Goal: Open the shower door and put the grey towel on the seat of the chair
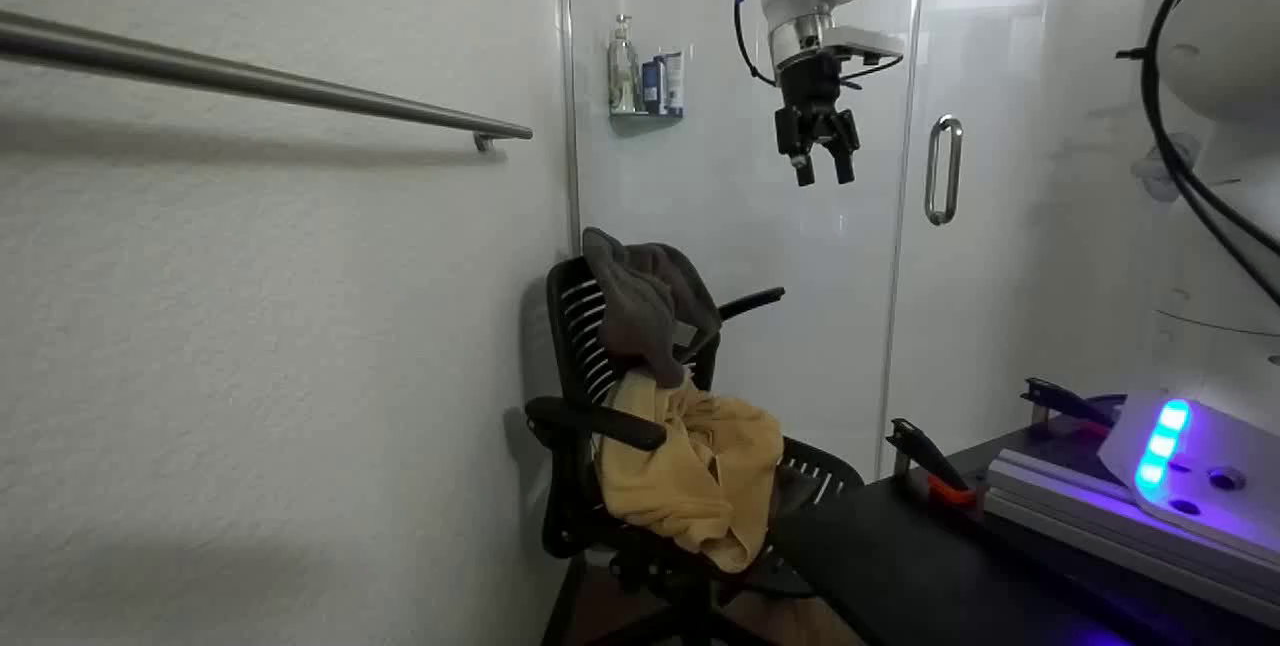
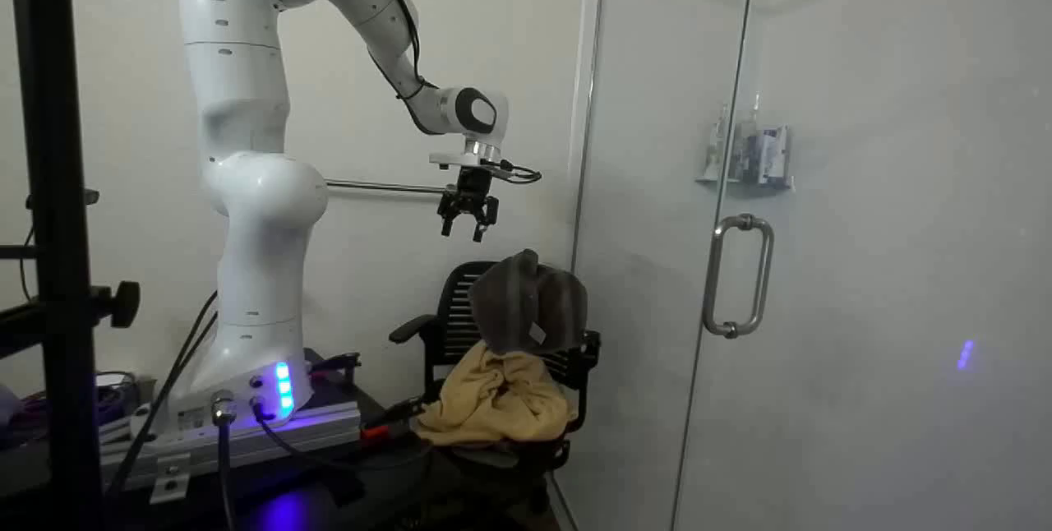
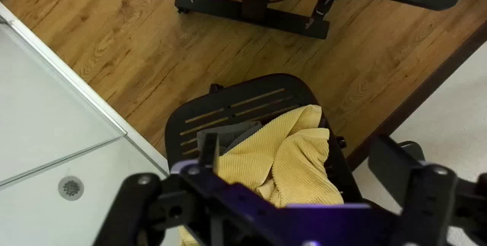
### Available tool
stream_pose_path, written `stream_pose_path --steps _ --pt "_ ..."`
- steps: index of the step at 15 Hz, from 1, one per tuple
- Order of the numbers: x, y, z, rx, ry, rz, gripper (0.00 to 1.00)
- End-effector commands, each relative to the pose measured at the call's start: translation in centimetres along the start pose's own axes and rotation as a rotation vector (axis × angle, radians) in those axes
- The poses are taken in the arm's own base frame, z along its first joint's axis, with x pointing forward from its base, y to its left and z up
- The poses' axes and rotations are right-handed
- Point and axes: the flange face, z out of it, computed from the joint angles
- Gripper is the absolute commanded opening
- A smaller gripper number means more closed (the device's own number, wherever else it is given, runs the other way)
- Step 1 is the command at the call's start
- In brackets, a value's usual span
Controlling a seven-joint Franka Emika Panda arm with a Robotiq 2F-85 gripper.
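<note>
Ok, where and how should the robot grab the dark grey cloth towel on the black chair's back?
Probably pinch the grey towel by its raised top fold, from above: it peaks above the slatted chair back in both exterior views, and the open black gripper points down.

Dim. In an exterior view: strip glare on shower door (image 1: 1020, 256), 1:30; arm-base lights (image 1: 1162, 444) blue, 4 o'clock. Wrist view: gripper (image 3: 298, 158) blurred, 6 o'clock.
</note>
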Motion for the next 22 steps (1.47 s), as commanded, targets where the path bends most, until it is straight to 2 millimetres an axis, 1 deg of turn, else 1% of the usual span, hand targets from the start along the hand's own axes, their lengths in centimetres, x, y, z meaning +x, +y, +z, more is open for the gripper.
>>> stream_pose_path --steps 1,2,6,9,10,11,12,13,14,16,17,18,19,22 --pt "0.0 0.0 0.0 0.000 -0.001 0.000 1.00" --pt "-0.2 0.8 0.9 -0.029 0.005 0.056 1.00" --pt "-2.4 2.6 2.3 -0.203 0.043 0.219 1.00" --pt "-4.9 5.3 3.7 -0.328 0.072 0.338 1.00" --pt "-5.7 6.4 3.8 -0.333 0.091 0.401 1.00" --pt "-6.0 6.8 3.5 -0.247 0.105 0.452 1.00" --pt "-6.1 6.9 3.2 -0.180 0.112 0.462 1.00" --pt "-4.8 6.3 3.5 -0.255 0.071 0.422 1.00" --pt "-5.1 6.7 3.2 -0.242 0.078 0.432 1.00" --pt "-5.1 6.5 3.2 -0.246 0.079 0.427 1.00" --pt "-4.7 6.7 3.3 -0.291 0.086 0.476 1.00" --pt "-4.7 7.5 3.0 -0.318 0.130 0.562 1.00" --pt "-5.0 8.2 2.7 -0.324 0.156 0.608 1.00" --pt "-6.8 11.0 1.6 -0.356 0.243 0.759 1.00"
